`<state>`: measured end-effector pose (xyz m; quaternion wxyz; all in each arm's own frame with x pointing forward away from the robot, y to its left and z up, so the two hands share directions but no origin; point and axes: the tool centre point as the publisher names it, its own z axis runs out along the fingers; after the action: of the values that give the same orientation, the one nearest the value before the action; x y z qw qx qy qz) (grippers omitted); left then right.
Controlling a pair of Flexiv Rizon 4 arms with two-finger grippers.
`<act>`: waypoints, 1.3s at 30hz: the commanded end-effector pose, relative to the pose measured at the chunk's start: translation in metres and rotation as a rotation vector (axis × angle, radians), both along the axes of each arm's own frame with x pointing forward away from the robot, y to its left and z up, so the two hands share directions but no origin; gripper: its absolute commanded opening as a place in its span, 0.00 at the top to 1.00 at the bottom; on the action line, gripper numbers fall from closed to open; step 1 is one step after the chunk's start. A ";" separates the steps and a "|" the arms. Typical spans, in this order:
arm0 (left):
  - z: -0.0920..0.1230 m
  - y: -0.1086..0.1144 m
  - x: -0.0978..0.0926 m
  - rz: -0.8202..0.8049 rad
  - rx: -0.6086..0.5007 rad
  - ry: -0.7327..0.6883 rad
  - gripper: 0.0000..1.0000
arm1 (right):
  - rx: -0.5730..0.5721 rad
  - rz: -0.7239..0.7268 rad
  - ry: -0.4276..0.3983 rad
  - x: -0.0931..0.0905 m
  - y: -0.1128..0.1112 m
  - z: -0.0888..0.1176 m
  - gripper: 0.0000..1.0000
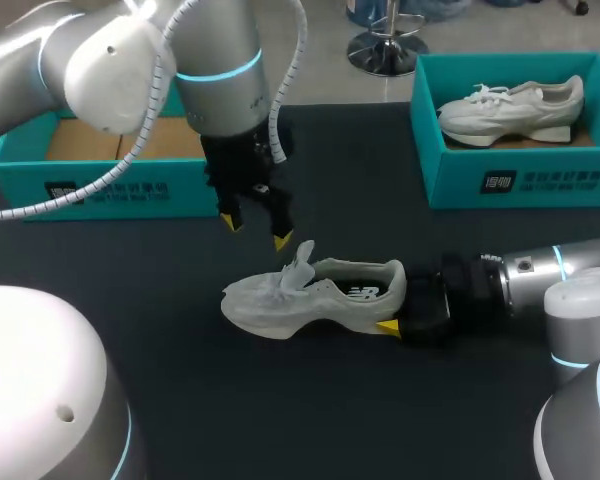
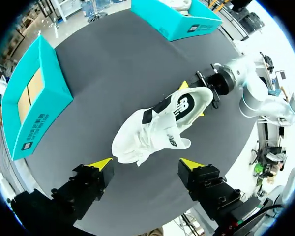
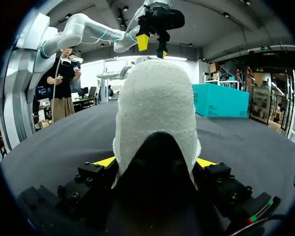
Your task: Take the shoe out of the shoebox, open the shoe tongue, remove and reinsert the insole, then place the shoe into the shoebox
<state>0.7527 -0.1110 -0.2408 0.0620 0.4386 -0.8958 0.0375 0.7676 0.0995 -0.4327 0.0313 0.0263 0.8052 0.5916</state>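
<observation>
Fig. | white knit sneaker (image 1: 315, 295) rests on black table (image 1: 160, 380) | right gripper (image 3: 156, 162) clamps its heel | left gripper (image 1: 256, 231) hangs spread-fingered above the raised tongue (image 1: 302, 258) | technique: descend, pinch the tongue's tip, draw it toeward against a firm heel grip.

**A:** We're hovering our left gripper (image 2: 146, 164) above the dark table (image 2: 103, 64), with its two yellow-tipped fingers standing wide apart and nothing between them.

**B:** The white shoe (image 2: 157, 123) is lying just ahead of those fingers. Its toe is pointing toward us and its heel away.

**A:** At the heel we're gripping it with our right gripper (image 2: 192, 99), a yellow tip pressing in on each side.

**B:** We're also seeing the open teal box (image 2: 34, 113) sitting off to one side of the shoe, showing a brown cardboard floor. The second teal box (image 2: 174, 22) is sitting well beyond the heel.
</observation>
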 end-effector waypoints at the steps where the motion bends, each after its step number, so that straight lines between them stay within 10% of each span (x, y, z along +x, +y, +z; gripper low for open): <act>1: 0.036 0.008 -0.014 -0.531 -0.013 -0.216 0.00 | -0.002 -0.001 0.000 0.001 0.003 -0.005 1.00; 16: 0.036 0.008 -0.014 -0.531 -0.013 -0.216 0.00 | -0.002 -0.001 0.000 0.001 0.003 -0.005 1.00; 25: 0.031 -0.034 -0.020 -0.731 0.085 -0.216 0.00 | -0.002 -0.001 0.000 0.001 0.003 -0.005 1.00; 27: 0.028 -0.047 -0.023 -0.753 0.087 -0.188 0.92 | -0.002 -0.001 0.000 0.001 0.003 -0.005 1.00; 28: 0.026 -0.052 -0.025 -0.766 0.088 -0.187 1.00 | -0.002 -0.001 0.000 0.001 0.003 -0.005 1.00; 39: -0.008 -0.087 -0.028 -0.930 0.078 -0.110 1.00 | -0.002 -0.001 0.000 0.001 0.003 -0.005 1.00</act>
<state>0.7185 -0.1762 -0.2373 -0.0014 -0.0095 -0.9997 0.0221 0.7676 0.0995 -0.4327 0.0313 0.0263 0.8052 0.5916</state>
